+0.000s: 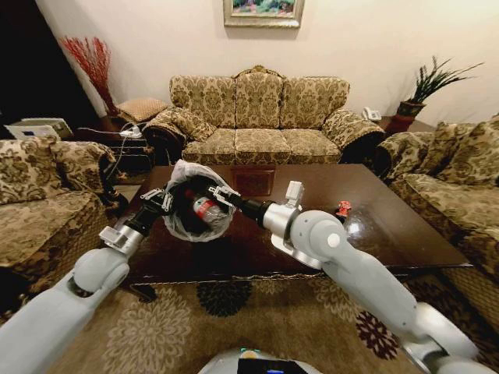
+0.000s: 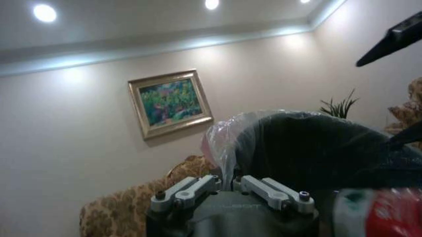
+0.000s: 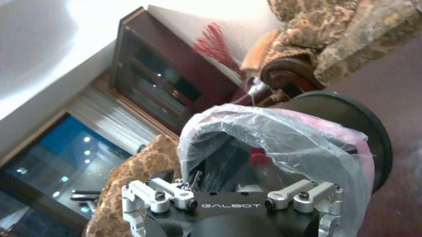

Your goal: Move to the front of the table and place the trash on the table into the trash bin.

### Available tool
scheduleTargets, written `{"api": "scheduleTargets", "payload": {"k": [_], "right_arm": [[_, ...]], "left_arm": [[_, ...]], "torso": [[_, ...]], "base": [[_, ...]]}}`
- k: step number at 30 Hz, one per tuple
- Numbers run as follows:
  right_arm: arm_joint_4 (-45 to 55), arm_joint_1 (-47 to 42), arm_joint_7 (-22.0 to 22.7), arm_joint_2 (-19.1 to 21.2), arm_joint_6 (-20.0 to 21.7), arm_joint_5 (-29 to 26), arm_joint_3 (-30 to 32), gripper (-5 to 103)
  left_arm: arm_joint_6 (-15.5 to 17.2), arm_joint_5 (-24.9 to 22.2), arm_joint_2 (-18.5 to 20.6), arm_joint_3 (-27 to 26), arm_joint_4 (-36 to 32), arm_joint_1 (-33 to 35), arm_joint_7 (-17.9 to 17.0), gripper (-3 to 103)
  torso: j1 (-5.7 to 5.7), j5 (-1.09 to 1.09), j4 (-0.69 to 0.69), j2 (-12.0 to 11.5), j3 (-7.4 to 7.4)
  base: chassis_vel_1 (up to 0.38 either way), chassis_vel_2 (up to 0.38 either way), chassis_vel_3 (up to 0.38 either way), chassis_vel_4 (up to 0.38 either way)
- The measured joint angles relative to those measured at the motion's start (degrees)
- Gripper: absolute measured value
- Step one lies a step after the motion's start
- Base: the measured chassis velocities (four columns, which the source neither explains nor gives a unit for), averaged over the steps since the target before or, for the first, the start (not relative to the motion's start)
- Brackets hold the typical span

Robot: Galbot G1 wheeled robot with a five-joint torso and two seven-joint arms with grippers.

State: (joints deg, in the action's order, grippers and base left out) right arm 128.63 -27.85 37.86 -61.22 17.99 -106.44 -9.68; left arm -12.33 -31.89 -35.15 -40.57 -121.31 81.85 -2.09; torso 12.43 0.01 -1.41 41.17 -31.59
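The trash bin (image 1: 191, 206) was held tilted above the table's (image 1: 390, 234) near-left part, left gripper (image 1: 158, 201) clamped on its rim. The right gripper (image 1: 221, 195) reached into its mouth beside the bottle (image 1: 207, 209); its fingers were open. A red wrapper (image 1: 343, 208) lay toward the right edge, nearer the right arm.

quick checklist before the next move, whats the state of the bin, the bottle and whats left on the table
1. Trash bin held up, tilted, mouth toward the robot, by the left gripper at its rim: ok.
2. Right gripper at the bin's mouth: ok; its fingers have let go: ok.
3. Red-labelled bottle inside the liner: ok.
4. Red wrapper lies on the table, not binned: not ok.
5. Paper wad and bag bundle in the bin: cannot tell.
6. Liner over the rim, seen in the right wrist view: ok.
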Motion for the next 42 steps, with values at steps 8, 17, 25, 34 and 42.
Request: {"api": "scheduleTargets", "payload": {"k": [8,17,25,34,42], "right_arm": [[0.77,-4.02,-9.08,0.94,-3.13,5.08,2.06,100],[1.91,-6.62,-14.60,2.00,-6.59,8.14,3.86,100],[2.50,-8.48,-24.62,4.46,-11.92,12.21,6.99,100],[-0.28,-12.68,-33.33,6.78,-15.01,21.10,16.30,100],[-2.99,-19.00,-34.73,11.81,-17.40,31.37,21.35,100]], "left_arm": [[6.47,-6.61,4.00,-6.25,-4.99,7.08,0.81,3],[10.93,-12.60,8.84,-8.59,-7.06,9.15,2.77,3],[15.53,-20.02,16.77,-14.79,-6.64,9.94,5.49,3],[33.32,-32.49,21.61,-20.94,-5.94,8.07,-3.29,3],[48.55,-57.64,22.11,-25.99,-4.63,6.12,-20.39,3]], "torso": [[0.00,0.00,-0.01,0.00,0.00],[0.00,-0.02,-0.01,0.00,0.00],[0.00,-0.02,0.00,0.00,0.00],[0.00,0.00,-0.01,0.00,0.00],[0.00,-0.02,0.00,0.00,0.00]], "base": [[0.000,0.000,0.000,0.000],[0.000,0.000,0.000,0.000],[0.000,0.000,0.000,0.000],[0.000,0.000,0.000,0.000],[0.000,0.000,0.000,0.000]]}}
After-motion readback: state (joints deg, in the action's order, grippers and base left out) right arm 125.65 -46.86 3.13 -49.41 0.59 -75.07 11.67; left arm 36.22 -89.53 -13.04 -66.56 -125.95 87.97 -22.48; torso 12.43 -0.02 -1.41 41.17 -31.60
